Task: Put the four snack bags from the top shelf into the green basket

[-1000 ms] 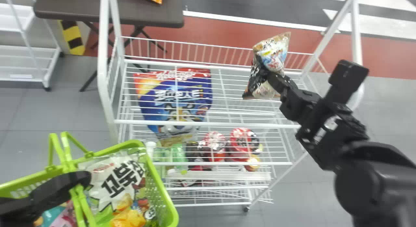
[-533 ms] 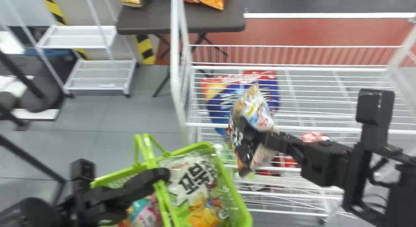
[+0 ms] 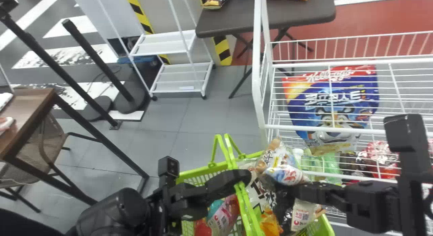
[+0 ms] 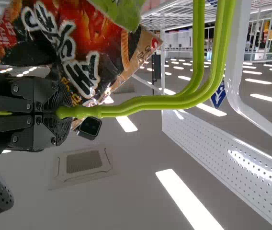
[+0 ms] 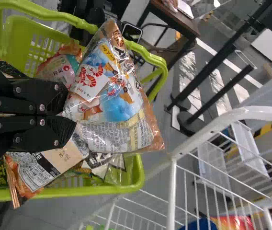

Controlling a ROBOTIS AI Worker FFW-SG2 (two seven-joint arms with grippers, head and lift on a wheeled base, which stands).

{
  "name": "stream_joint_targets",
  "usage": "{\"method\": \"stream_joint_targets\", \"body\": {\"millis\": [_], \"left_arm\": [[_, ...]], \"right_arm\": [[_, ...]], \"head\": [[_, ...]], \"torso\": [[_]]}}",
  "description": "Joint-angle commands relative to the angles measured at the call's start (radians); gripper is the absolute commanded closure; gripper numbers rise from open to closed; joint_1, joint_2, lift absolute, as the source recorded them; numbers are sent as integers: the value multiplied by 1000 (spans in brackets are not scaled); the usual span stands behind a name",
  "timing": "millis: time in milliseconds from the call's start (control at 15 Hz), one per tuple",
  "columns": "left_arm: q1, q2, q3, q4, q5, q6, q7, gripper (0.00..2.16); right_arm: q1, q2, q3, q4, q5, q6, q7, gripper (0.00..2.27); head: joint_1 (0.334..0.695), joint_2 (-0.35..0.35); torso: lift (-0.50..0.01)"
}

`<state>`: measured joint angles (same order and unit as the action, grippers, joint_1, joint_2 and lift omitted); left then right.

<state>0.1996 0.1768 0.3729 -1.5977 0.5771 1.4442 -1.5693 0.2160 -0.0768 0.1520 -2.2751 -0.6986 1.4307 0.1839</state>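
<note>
Pinching the snack bag across its middle, the right gripper hangs over the green basket at lower centre of the head view, its fingers closed tight. The left gripper has its fingers closed on the basket's handle.

The held bag covers part of the basket's mouth; the near side runs off the bottom edge, and the right arm is cut off at the right edge. Inside lie a white bag, an orange bag and a teal-and-pink bag, partly hidden behind the handle.

Just beside the basket, the rack's white post limits room on the right; grey floor stretches leftward. Through the rack's wires show a blue cereal bag and, lower, a green bottle.

Farther off, at the top, a dark desk carries more bags, cut off by the frame.
</note>
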Motion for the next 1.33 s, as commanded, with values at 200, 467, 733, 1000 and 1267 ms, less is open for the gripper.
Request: {"method": "stream_joint_targets", "body": {"millis": [200, 467, 733, 1000, 1267], "left_arm": [[1, 1, -15, -4, 12, 0, -11, 2145], [0, 4, -2, -2, 20, 0, -11, 2145], [-6, 6, -3, -1, 20, 0, -11, 2145], [-6, 10, 1, 5, 30, -3, -11, 2145], [-8, 15, -6, 10, 44, 0, -11, 2148]], "right_arm": [[-86, 45, 81, 172, -39, -8, -8, 2260], [-127, 42, 50, 160, -1, 141, -40, 73], [-115, 37, -131, 66, -102, 141, 9, 43], [-106, 40, -394, -14, -263, 141, 34, 46], [-63, 45, -493, -50, -116, 141, 62, 60]], "head": [[695, 350], [695, 350], [695, 350], [695, 290], [695, 187]], "torso": [[0], [0], [0], [0], [0]]}}
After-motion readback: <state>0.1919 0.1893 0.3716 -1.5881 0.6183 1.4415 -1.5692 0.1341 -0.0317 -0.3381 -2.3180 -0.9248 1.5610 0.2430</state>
